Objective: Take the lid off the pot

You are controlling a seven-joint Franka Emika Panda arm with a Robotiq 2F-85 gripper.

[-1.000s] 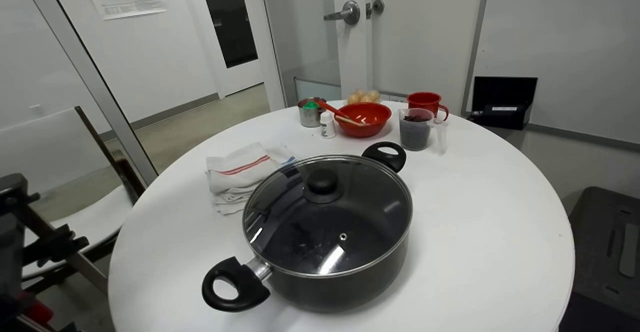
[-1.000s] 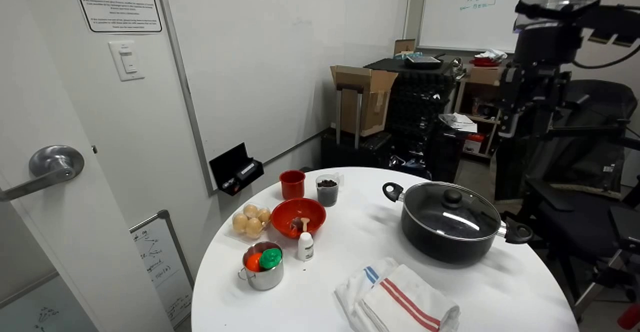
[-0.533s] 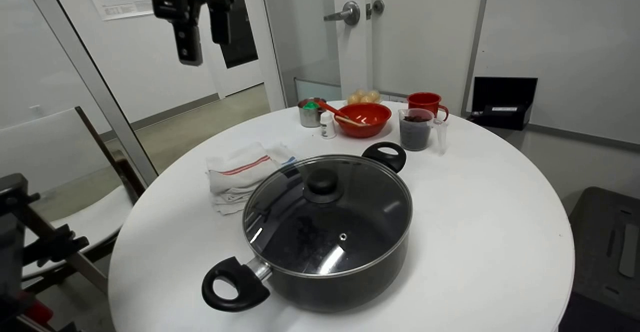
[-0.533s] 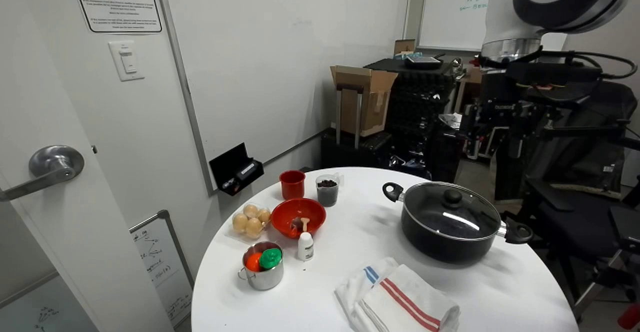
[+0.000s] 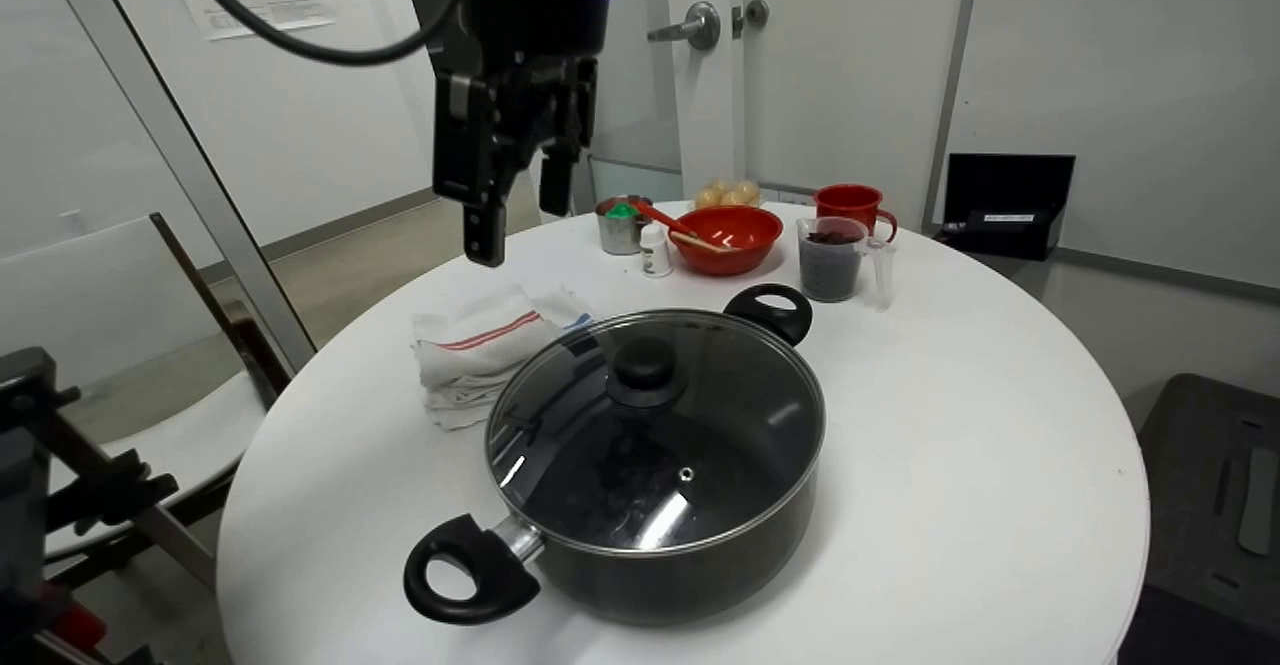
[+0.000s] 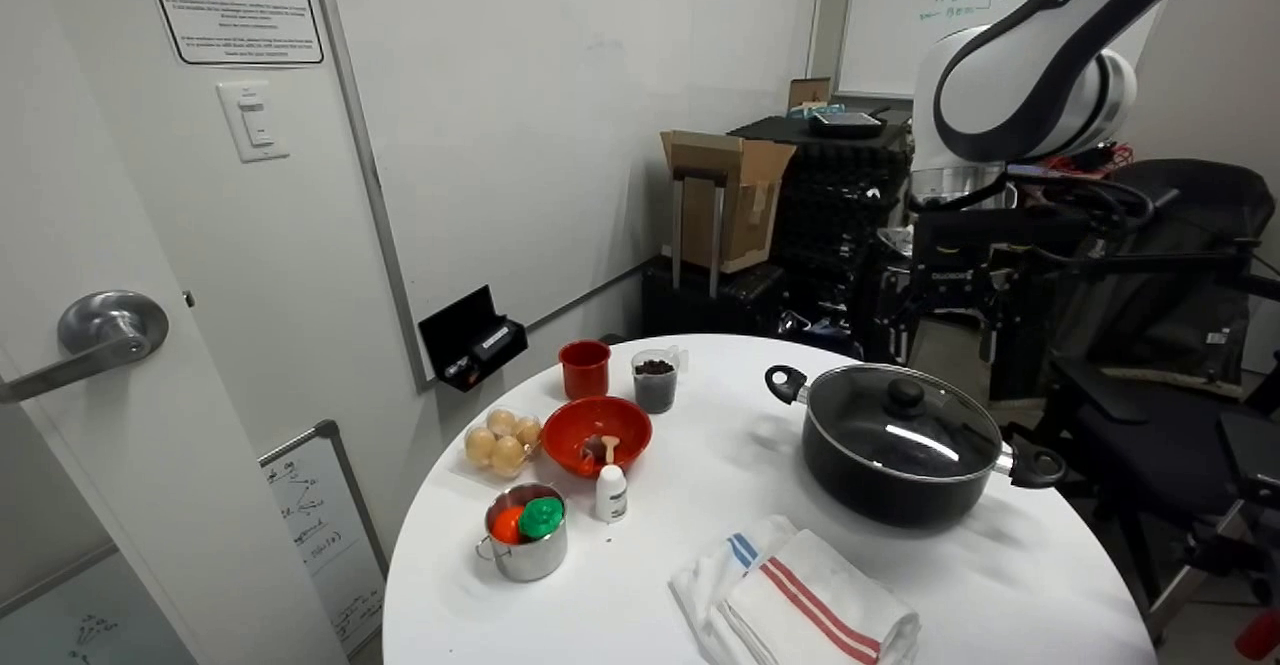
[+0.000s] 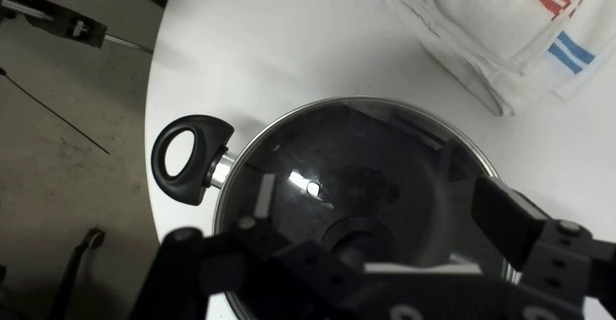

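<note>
Behind a round white desk (image 5: 980, 445), a door (image 5: 705, 125) with a lever (image 5: 690, 27) and a whiteboard (image 5: 1120, 55) are being shown in an exterior view. The pot (image 5: 690, 585) is being borne by the desk and is being covered by the lid (image 5: 600, 465), whose black knob (image 5: 644, 363) is being seen at the centre. Above the desk, clear of the lid, the jaws are being held, their fingers (image 5: 485, 233) being pointed downward and set well apart. Near the pot, a folded towel (image 5: 480, 345) is being carried by the desk. Farther back, a metal cup (image 5: 622, 234), a bottle (image 5: 655, 251), a red bowl (image 5: 728, 260) with utensils (image 5: 705, 243), eggs (image 5: 727, 194), a red cup (image 5: 848, 204) and a measuring cup (image 5: 830, 270) are being seen.

In an exterior view, the arm (image 6: 1010, 95) is being shown at the upper right, and the jaws are being seen beyond the pot, with a wide gap between the fingers. The lid is being supported by the pot. Red and green things (image 6: 541, 517) are being held in the metal cup, dark bits (image 6: 655, 368) in the measuring cup. A cardboard box (image 6: 750, 220) and an office chair (image 6: 1180, 275) are being seen behind the desk.

In the wrist view, the lid is being seen from above, the knob being partly hidden by the jaws, whose spread fingers are being shown on either side of it. A loop handle (image 7: 207, 149) is being seen at the left.
</note>
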